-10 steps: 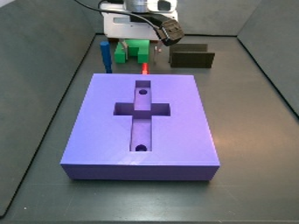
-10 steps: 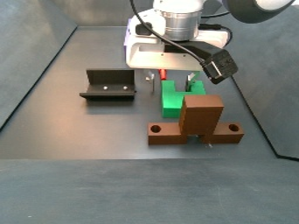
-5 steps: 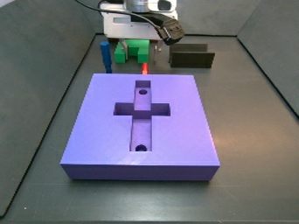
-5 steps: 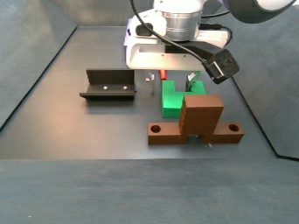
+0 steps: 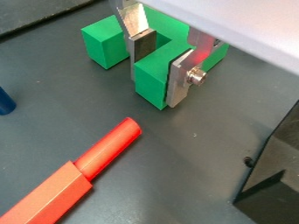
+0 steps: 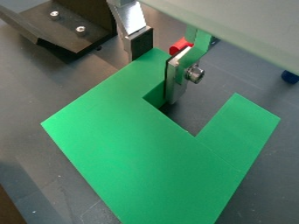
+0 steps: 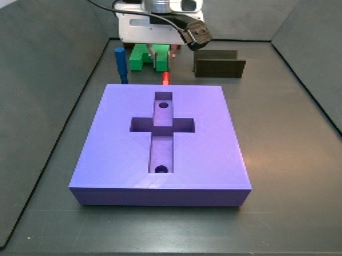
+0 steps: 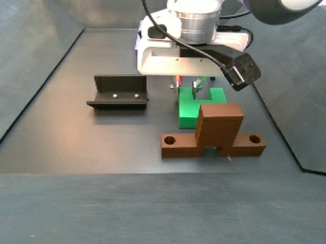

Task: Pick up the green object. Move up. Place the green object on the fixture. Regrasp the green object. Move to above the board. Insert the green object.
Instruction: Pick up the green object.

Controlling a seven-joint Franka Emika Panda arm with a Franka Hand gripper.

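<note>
Gripping one arm of the green object (image 5: 149,80), the gripper (image 5: 162,66) jaws sit closed beside the fixture (image 8: 114,93).

One gripper (image 5: 162,63) at the floor's far end, above one green object (image 8: 193,105). Also counted: one purple board (image 7: 163,138) with one cross-shaped recess and two round holes, one fixture (image 8: 117,93), one brown cross-shaped piece (image 8: 218,131), one red peg (image 5: 79,166), one blue peg (image 7: 119,65).
</note>
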